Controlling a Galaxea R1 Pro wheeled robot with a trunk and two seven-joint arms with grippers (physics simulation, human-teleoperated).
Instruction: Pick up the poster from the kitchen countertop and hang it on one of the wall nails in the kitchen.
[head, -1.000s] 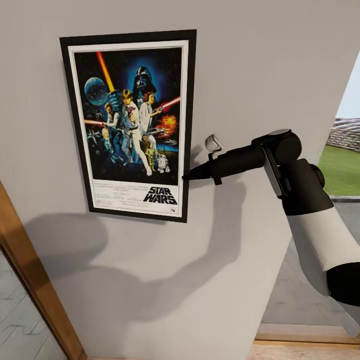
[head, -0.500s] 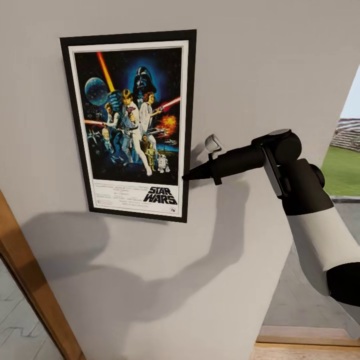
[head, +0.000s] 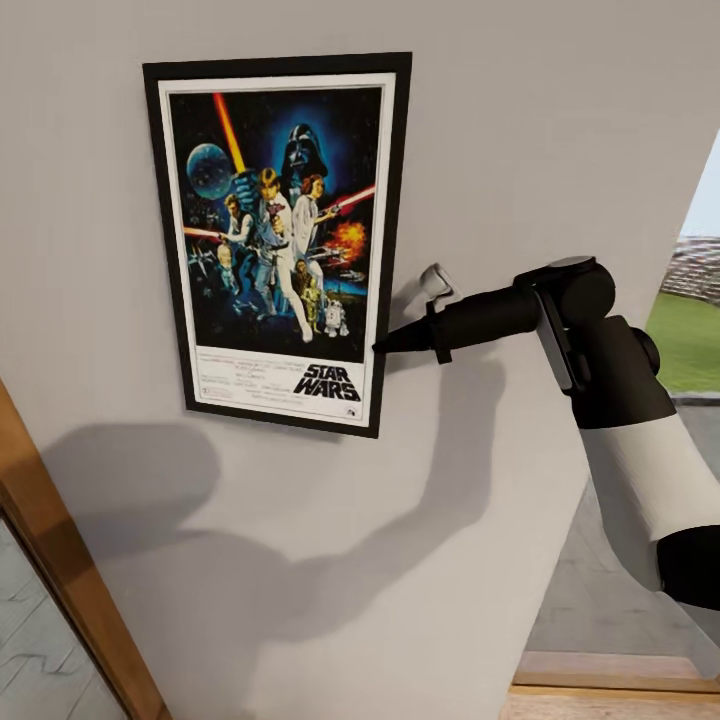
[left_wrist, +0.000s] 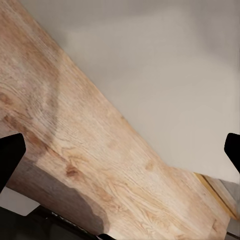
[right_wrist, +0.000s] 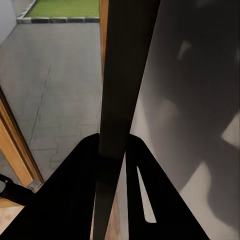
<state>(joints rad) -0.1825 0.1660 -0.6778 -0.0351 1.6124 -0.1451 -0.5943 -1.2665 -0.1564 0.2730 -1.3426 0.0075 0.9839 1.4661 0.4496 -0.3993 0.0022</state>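
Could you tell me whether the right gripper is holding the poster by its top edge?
No, the right gripper pinches the poster at its right-hand frame edge, low down beside the logo.

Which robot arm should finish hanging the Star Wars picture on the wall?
The right one. Its end effector is already pinched on the poster's right edge, up against the wall. The left end effector is open, facing wooden boards.

Poster (head: 285, 240): upright, flat vs grey wall, slight tilt. Black frame, white border, dark blue art w/ figures, "STAR WARS" logo at bottom. Frame edge-on in right wrist view.
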